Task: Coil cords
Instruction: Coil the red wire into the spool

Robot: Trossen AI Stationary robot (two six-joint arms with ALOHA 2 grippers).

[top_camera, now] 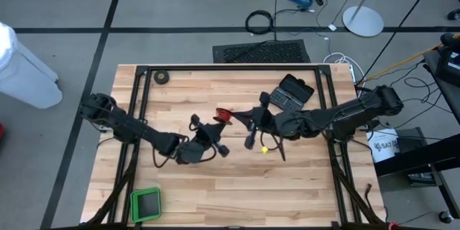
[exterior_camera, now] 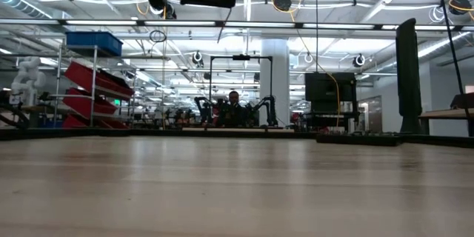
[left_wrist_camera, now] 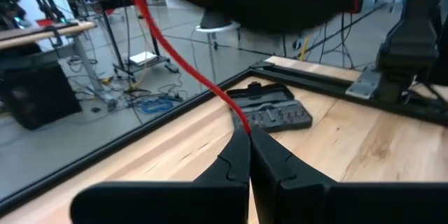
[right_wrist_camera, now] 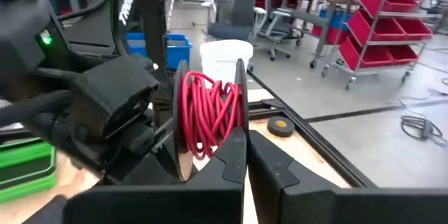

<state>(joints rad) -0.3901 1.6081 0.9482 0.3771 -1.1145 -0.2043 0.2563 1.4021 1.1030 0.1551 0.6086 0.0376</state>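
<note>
At the high view's centre, the left gripper (left_wrist_camera: 249, 137) pinches 1 thin red wire (left_wrist_camera: 183, 61); the right gripper (right_wrist_camera: 245, 147) clamps 1 small round black reel (right_wrist_camera: 207, 115) wound with it. Bare light wooden table (top_camera: 237, 187) fills the lower frame.

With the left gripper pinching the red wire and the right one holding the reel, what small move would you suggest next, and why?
Probably swing the left gripper around the reel to lay on another turn. It is shut on the red wire, which runs in a slack curve up toward the reel. The right gripper is shut on the reel, which already carries several red loops, above the table.
</note>
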